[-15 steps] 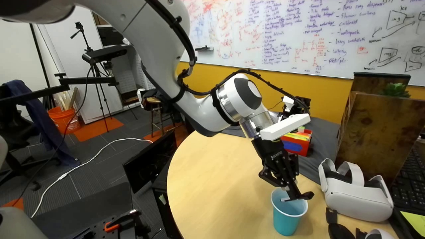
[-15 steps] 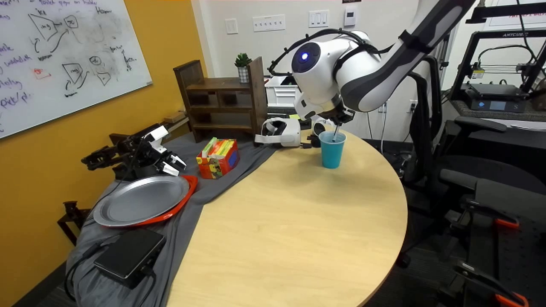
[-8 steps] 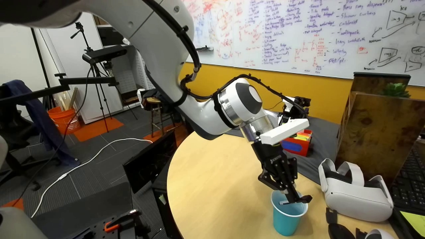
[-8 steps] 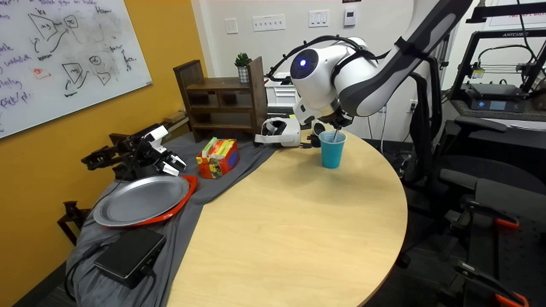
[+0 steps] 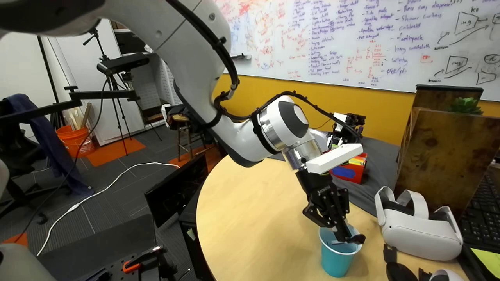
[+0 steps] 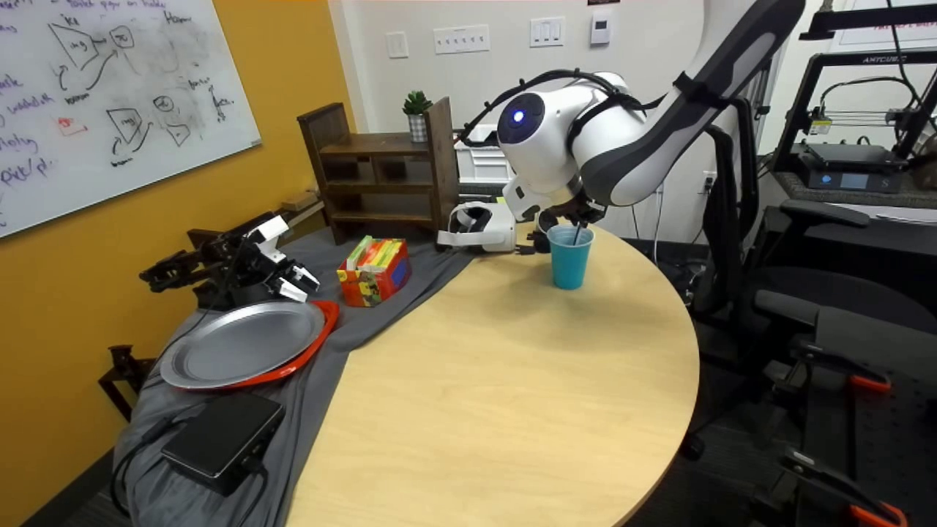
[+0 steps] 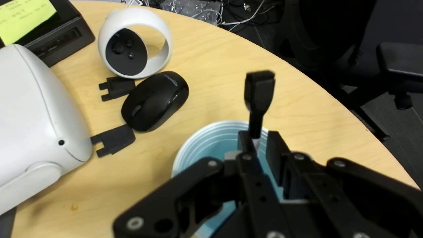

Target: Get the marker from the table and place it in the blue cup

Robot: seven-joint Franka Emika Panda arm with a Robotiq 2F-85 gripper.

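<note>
The light-blue cup (image 5: 336,261) stands upright on the round tan table (image 5: 265,203); it also shows in an exterior view (image 6: 569,267) and in the wrist view (image 7: 214,142). My gripper (image 5: 343,236) points down at a slant, fingertips at the cup's mouth. Its fingers (image 7: 261,140) are nearly together around the marker (image 7: 259,92). The marker lies crosswise at the fingertips. Its dark thick end sticks out near the rim, and its pale part passes between the fingers into the cup's mouth. Part of the marker is hidden behind a finger.
A white headset (image 5: 422,234) lies near the cup. A black mouse (image 7: 154,99) and a white ring-shaped controller (image 7: 135,43) are close by. A red box (image 6: 373,271), a grey pan (image 6: 241,344) and a wooden shelf (image 6: 381,183) stand on the grey cloth side.
My gripper has moved down toward the cup, and the marker has gone down with it, deeper into the cup's mouth. The marker's dark end is now closer to the rim. The cup has not moved.
</note>
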